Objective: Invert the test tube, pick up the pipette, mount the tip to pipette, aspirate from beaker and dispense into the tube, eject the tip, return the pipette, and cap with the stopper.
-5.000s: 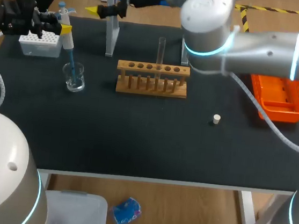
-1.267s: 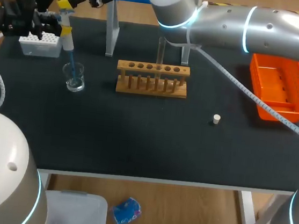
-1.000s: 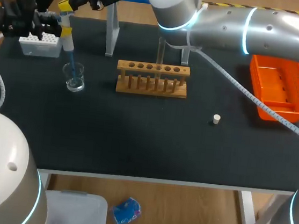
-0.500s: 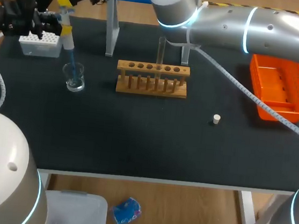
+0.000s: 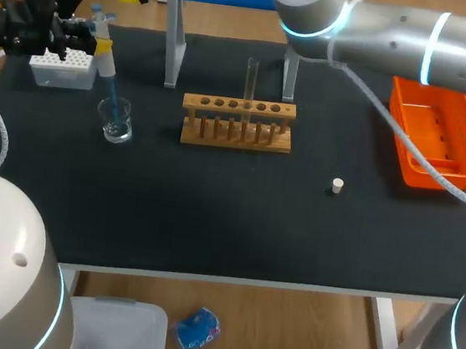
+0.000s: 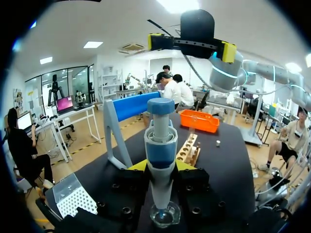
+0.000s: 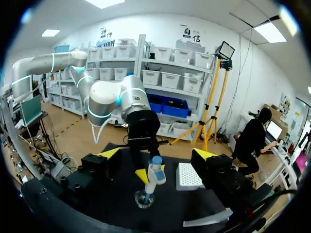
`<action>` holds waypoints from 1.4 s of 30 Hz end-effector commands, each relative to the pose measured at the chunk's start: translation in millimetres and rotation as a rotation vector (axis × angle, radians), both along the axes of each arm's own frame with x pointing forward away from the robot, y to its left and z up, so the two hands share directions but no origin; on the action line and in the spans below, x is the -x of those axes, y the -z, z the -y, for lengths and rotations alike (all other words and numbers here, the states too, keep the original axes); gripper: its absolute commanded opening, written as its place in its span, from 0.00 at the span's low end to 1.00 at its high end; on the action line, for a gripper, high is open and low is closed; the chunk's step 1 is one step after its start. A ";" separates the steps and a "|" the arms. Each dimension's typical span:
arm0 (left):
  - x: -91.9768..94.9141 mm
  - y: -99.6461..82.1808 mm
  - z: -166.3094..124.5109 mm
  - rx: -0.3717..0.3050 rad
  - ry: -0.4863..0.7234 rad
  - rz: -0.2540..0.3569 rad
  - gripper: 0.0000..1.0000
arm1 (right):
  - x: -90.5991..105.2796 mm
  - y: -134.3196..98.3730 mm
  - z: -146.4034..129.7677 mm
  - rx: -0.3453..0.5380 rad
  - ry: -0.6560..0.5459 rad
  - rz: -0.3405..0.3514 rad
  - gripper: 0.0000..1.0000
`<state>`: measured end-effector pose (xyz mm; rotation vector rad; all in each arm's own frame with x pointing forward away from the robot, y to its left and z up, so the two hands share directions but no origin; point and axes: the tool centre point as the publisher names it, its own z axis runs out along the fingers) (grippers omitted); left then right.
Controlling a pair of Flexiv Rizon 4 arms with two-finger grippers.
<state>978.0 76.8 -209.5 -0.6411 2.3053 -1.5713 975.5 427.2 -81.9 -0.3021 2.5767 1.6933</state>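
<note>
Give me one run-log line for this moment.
left claw: shut on pipette, tip in beaker | right claw: open, empty | tube: upright in rack | stopper: on table

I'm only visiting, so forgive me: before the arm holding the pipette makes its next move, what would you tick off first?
1. Grip: the left end effector is shut on the pipette: ok.
2. The blue tip is mounted and dipped in the beaker: ok.
3. Liquid drawn up into the blue tip: cannot tell.
4. The test tube stands upright in the rack, mouth uncapped: ok.
5. The right end effector is open, away from the pipette and not touching it: ok.
6. The stopper lies alone on the table, nothing on or against it: ok.
</note>
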 end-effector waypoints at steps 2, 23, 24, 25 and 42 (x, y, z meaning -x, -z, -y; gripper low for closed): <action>1.2 -0.5 -0.1 0.000 -0.001 0.002 0.00 | 33.4 -27.9 120.3 0.021 0.077 0.042 1.00; 1.2 -0.5 -0.1 0.000 -0.001 0.002 0.00 | 99.7 54.9 346.5 -0.071 0.328 0.067 1.00; 1.2 -0.5 -0.1 0.000 -0.001 0.002 0.00 | 99.9 60.0 349.1 -0.064 0.329 0.070 1.00; 1.2 -0.5 -0.1 0.000 -0.001 0.002 0.00 | 99.0 64.7 351.8 -0.066 0.320 0.074 1.00; 1.2 -0.5 -0.1 0.000 -0.001 0.002 0.00 | 44.8 140.3 330.5 -0.096 0.233 0.071 1.00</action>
